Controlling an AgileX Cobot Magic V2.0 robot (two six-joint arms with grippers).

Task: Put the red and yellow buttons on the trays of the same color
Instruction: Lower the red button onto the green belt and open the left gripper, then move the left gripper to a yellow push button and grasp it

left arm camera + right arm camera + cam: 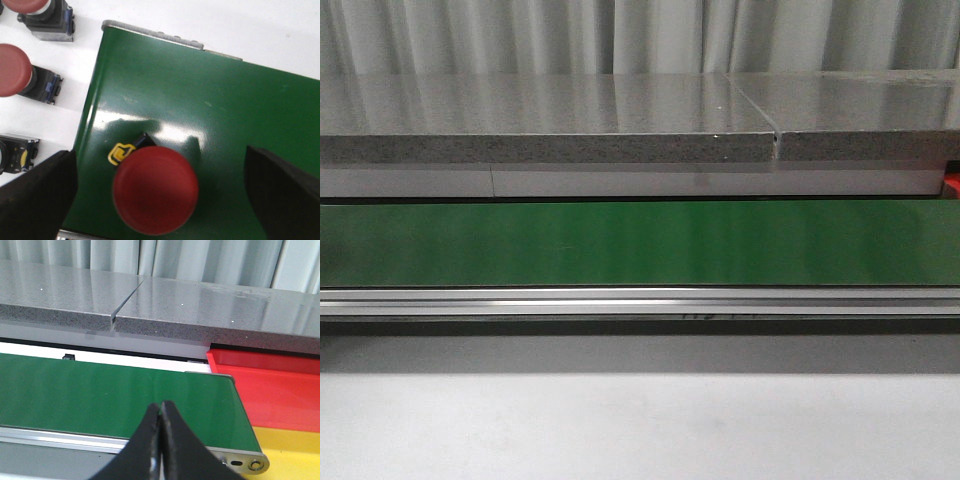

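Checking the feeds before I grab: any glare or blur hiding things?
Left wrist view: a bright patch of glare on the green belt just behind the red button, whose edges look slightly soft. Front view: pale streaks of reflection along the belt. Right wrist view: sharp, grey slab shiny.

I get even, bright light; soft glare streaks on the belt and grey slab. Front view slightly soft. Left fingers blur close up; the button casts a small shadow.

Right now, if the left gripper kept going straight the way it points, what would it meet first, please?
Most likely the red button: it stands on the green belt between the open left gripper fingers, though depth is unclear.
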